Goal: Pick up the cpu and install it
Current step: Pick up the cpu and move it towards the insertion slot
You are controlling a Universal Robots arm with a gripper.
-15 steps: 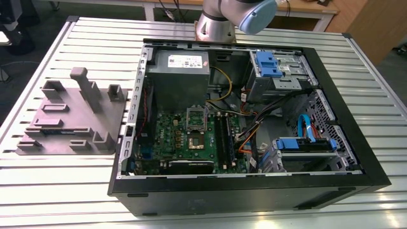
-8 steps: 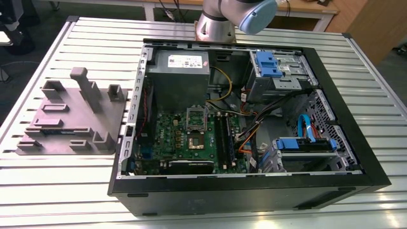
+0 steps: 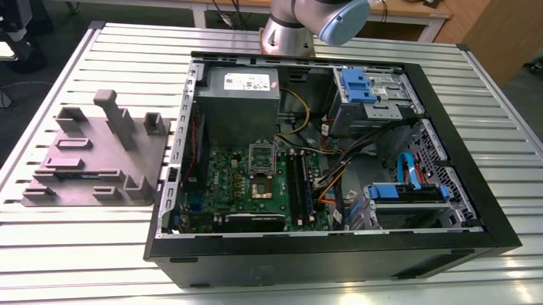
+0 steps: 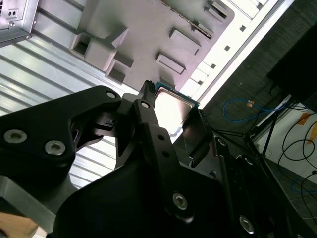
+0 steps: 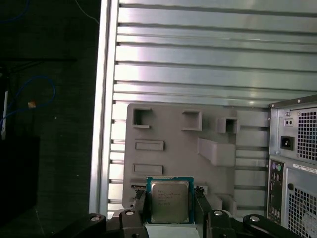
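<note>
My hand (image 5: 169, 202) is clenched on the cpu (image 5: 169, 199), a finger (image 5: 140, 208) pressed against each side edge, and its silver top faces the first wrist camera. Both wrist views show this grip. The chip hangs above the grey fixture tray (image 5: 173, 134), apart from it, over the slatted bench (image 5: 208, 59). In the exterior view the tray lies at nine o'clock of the open computer case (image 3: 500, 229), and my arm (image 3: 293, 28) rises at the case's twelve o'clock
</note>
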